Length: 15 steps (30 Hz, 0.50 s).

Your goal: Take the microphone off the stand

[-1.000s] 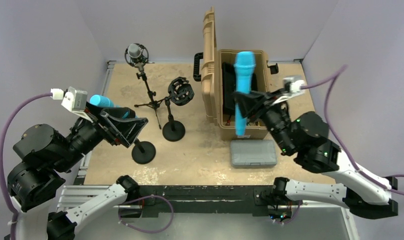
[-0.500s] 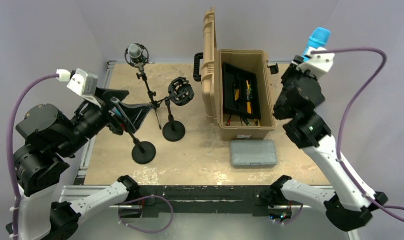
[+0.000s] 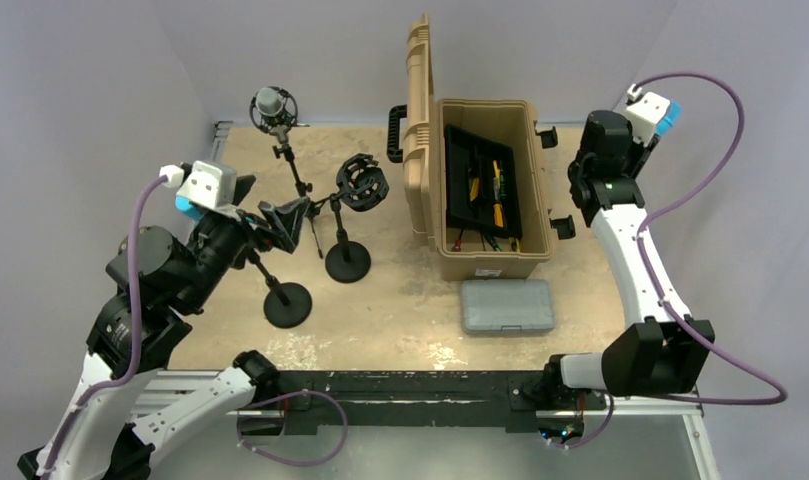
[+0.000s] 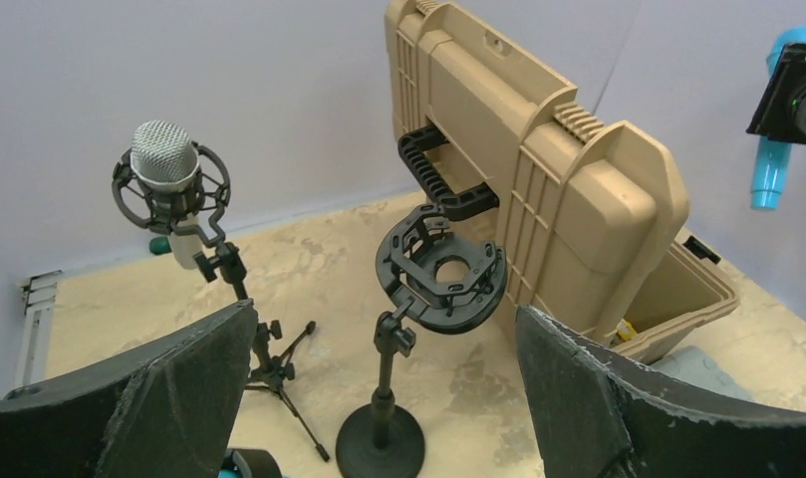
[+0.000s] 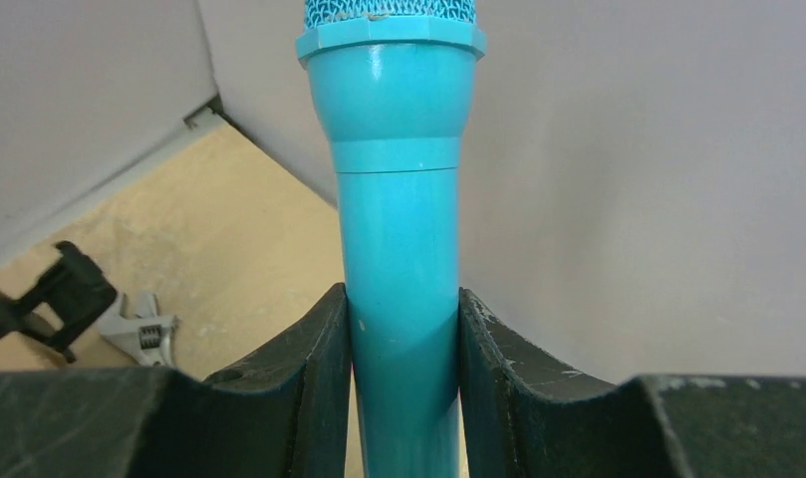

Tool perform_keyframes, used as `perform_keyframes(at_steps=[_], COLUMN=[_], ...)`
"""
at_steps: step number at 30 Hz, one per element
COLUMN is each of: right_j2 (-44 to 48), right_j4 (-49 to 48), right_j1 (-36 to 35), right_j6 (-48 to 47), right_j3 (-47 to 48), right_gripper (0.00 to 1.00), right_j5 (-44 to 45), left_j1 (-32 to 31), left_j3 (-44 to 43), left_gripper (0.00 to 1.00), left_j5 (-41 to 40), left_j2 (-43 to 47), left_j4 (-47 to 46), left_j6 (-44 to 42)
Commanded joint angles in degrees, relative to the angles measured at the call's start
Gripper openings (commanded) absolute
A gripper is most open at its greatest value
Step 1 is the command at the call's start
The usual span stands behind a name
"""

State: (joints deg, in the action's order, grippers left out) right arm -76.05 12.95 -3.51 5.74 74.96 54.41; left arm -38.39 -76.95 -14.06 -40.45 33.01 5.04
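Teal mic (image 5: 399,299) pinched in my right gripper (image 5: 403,334), left gripper (image 4: 387,317) spread, I likely must release the teal mic next.

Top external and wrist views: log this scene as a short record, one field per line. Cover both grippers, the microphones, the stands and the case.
left gripper: open, holding nothing, facing the stands
right gripper: shut on the blue mic, raised by the right wall
silver mic: seated in its mount on the tripod stand
empty mount: on the round-base stand, no mic in it
case: lid open, tools inside
grey box: closed, on the table in front of the case
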Motion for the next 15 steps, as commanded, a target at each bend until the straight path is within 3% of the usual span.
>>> perform_keyframes(at_steps=[1,6,15], right_j2=[-0.5,-3.1,-11.5], right_j4=[2.1,-0.7,-12.4], right_j1=[3.2,6.4,8.7], right_j6=[10.1,11.1,3.0], right_j3=[-4.0,-8.6,-15.3], right_gripper=[0.0,0.0,0.0], right_j5=[-2.5,-5.0,-14.1], left_j1=[0.2,-1.3,-3.5], left_j3=[5.2,7.2,8.7], left_gripper=[0.98,0.97,0.97], left_j5=[-2.9,-4.3,3.7], left_j2=[6.1,8.7,10.1], left_j4=[-10.7,-12.3,-13.5], left_j6=[-3.6,-4.5,-4.8])
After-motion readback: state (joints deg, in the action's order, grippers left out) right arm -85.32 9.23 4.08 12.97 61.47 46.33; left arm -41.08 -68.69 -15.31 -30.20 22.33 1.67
